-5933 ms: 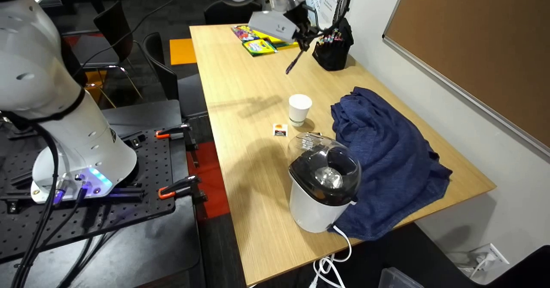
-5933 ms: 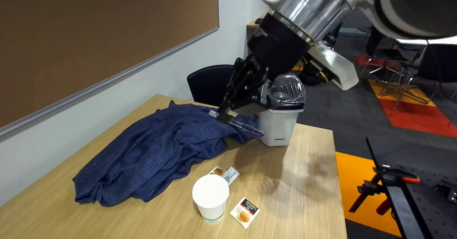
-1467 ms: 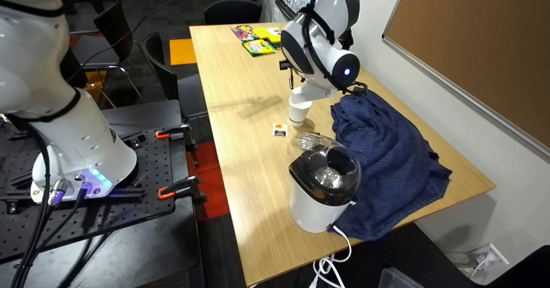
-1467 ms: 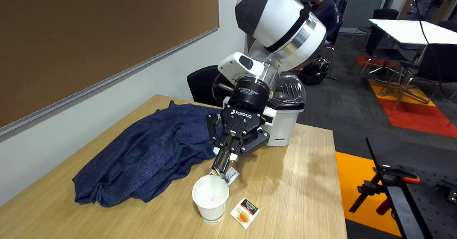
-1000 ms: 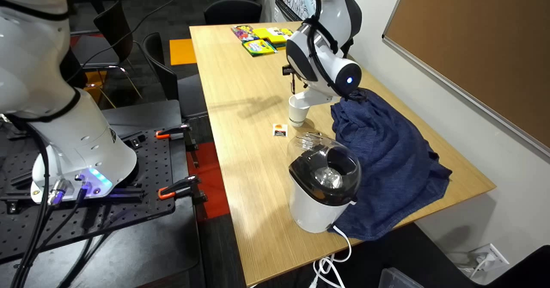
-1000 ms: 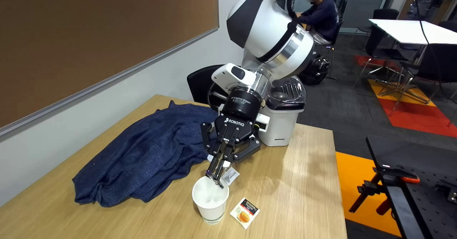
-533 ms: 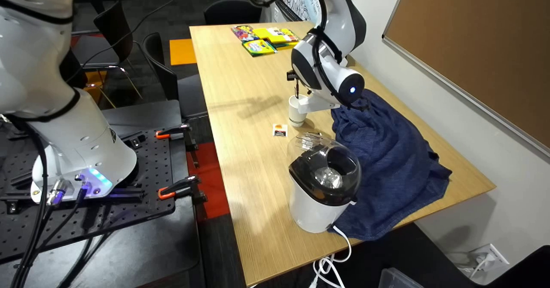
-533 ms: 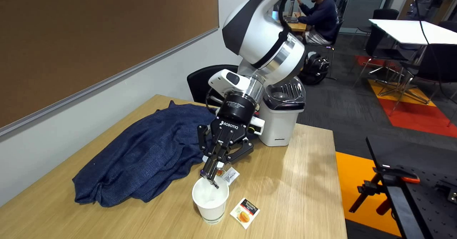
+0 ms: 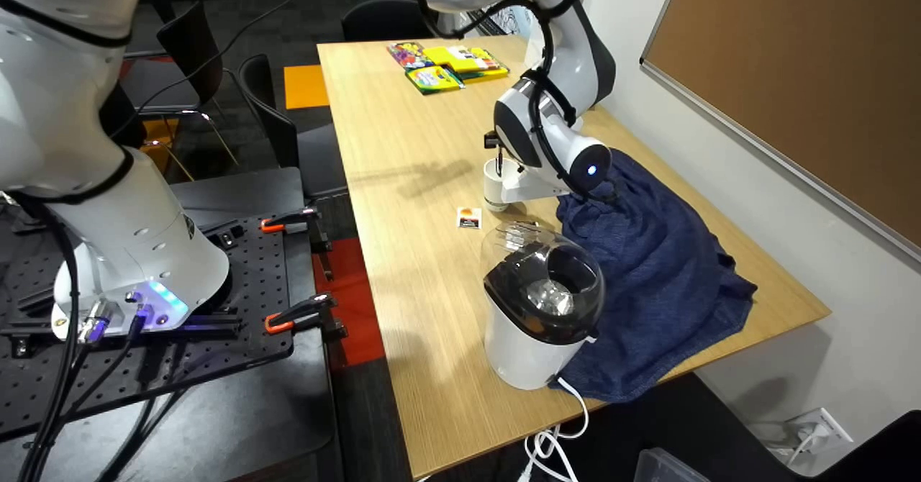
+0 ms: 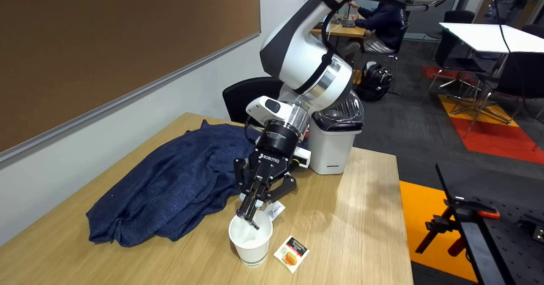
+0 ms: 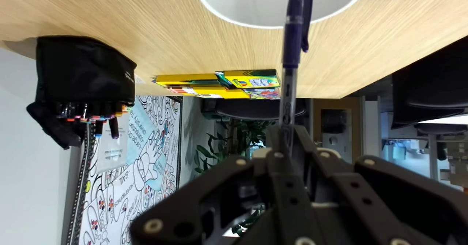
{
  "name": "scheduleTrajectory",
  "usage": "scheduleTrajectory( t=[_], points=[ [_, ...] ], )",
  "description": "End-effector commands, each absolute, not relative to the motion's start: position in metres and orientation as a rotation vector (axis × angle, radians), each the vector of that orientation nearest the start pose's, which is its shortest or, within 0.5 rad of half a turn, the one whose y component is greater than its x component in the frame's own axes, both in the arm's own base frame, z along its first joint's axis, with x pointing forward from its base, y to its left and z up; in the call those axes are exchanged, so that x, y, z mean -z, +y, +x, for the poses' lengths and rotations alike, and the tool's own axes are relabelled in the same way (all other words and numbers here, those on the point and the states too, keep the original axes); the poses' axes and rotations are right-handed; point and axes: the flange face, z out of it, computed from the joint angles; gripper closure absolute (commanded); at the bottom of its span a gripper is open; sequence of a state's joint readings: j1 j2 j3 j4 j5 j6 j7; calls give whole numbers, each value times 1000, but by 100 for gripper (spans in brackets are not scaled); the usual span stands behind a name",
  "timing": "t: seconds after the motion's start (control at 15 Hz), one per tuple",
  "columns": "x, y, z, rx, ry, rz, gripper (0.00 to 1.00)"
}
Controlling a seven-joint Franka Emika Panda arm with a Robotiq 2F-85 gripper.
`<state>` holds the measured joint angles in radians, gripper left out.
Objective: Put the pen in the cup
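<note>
Pale wood-grained table [image 10: 352, 242] supports an upright round white cup [image 10: 253, 253] as a black gripper [image 11: 287, 137], clenched on a clear-barreled pen [image 11: 291, 45], holds its purple clip end at the mouth; whether inside or just above is unclear. Rumpled navy cloth [image 10: 178, 183] lies nearby; a black pouch [image 11: 86, 71] bristles with markers [image 11: 113, 128].

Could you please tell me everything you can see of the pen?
The pen is slim, with a dark purple, clipped cap and a clear, plastic-looking barrel bearing small dark marks. The tool grips the barrel, the pen slanting cap end down. In the wrist view the cap overlaps the opening of the cup; whether they touch, I cannot tell.
</note>
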<state>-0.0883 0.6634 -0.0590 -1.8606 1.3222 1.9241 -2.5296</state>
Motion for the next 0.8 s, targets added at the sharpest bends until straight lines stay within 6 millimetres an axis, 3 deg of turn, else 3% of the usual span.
scheduleTrajectory(
  t=[0.0, 0.73],
  points=[
    [-151, -20, 617, 1088, -1464, -1621, 97],
    [-128, -21, 622, 1048, -1447, -1661, 97]
  ],
)
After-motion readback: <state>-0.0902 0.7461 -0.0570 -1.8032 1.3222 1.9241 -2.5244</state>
